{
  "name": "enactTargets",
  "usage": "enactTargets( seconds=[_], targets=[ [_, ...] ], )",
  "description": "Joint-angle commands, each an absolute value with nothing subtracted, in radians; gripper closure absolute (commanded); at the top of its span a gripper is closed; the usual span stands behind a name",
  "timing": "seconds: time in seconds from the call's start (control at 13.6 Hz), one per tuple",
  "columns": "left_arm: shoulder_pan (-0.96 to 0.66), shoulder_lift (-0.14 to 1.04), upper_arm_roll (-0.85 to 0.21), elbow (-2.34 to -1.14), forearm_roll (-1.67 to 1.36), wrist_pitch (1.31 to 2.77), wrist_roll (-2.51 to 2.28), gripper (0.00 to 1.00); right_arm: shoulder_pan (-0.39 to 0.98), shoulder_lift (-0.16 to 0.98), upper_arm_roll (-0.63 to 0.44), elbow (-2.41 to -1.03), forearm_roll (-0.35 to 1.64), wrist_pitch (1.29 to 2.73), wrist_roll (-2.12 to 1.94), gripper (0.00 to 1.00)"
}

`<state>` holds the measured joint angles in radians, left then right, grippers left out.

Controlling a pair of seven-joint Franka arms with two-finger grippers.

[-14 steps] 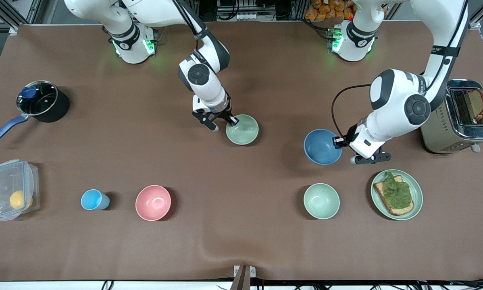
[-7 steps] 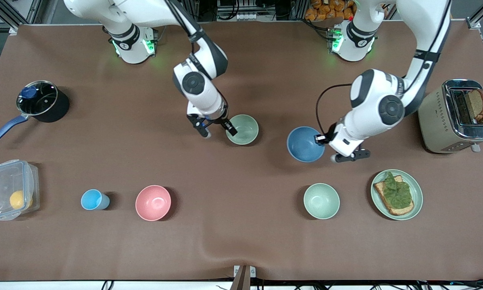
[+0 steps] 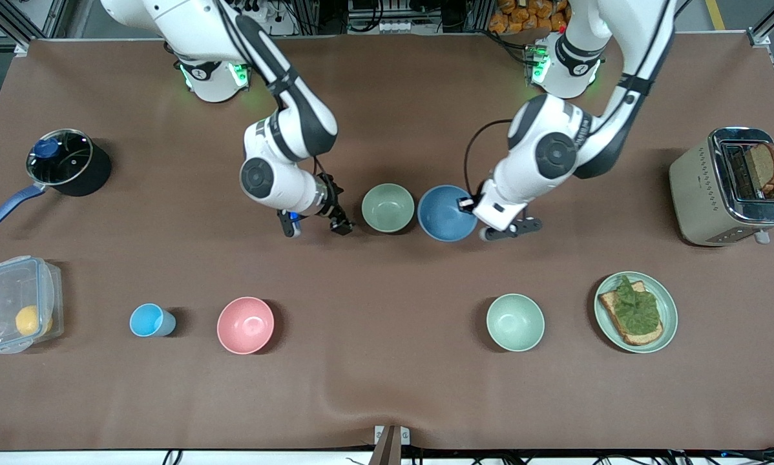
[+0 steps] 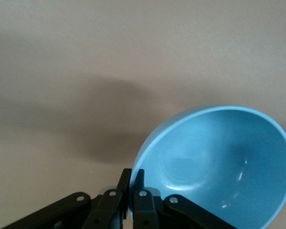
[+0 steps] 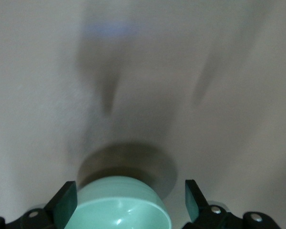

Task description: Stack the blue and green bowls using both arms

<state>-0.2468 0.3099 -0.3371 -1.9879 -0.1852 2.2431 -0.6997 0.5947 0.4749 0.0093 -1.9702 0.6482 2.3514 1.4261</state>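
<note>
1. The blue bowl (image 3: pixel 447 212) was held by its rim in the left claw (image 3: pixel 474 208), lifted just beside the green bowl (image 3: pixel 387 207) and not yet over it; the fingers (image 4: pixel 133 191) were seen pinched on the rim in the left wrist view.
2. The green bowl was set upright on the table (image 3: pixel 387 387), mid-table, with nothing stacked in it.
3. The right claw (image 3: pixel 314 223) was found wide apart and empty, just beside the green bowl toward the right arm's end.
4. A twin green bowl (image 3: pixel 515 321) was left nearer the camera, well apart.
5. By this judgement, the carry was nearly done; lowering the blue bowl into the green one remained.
</note>
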Motion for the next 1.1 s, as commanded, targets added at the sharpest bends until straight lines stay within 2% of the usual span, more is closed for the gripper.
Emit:
enactTargets(
  seconds=[0.0, 0.29, 1.03],
  targets=[
    [-0.332, 0.37, -0.33, -1.928, -0.206, 2.241, -0.806, 1.0, 0.581, 0.535, 0.021, -1.964, 0.779, 2.362, 1.42, 0.0],
    [-0.368, 0.434, -0.33, -1.876, -0.198, 2.243, -0.836, 1.0, 0.58, 0.62, 0.021, -1.907, 0.917, 2.367, 1.413, 0.0],
    [-0.437, 0.548, -0.327, -1.778, -0.195, 2.243, -0.89, 1.0, 0.58, 0.624, 0.021, -1.898, 0.996, 2.368, 1.41, 0.0]
  ],
)
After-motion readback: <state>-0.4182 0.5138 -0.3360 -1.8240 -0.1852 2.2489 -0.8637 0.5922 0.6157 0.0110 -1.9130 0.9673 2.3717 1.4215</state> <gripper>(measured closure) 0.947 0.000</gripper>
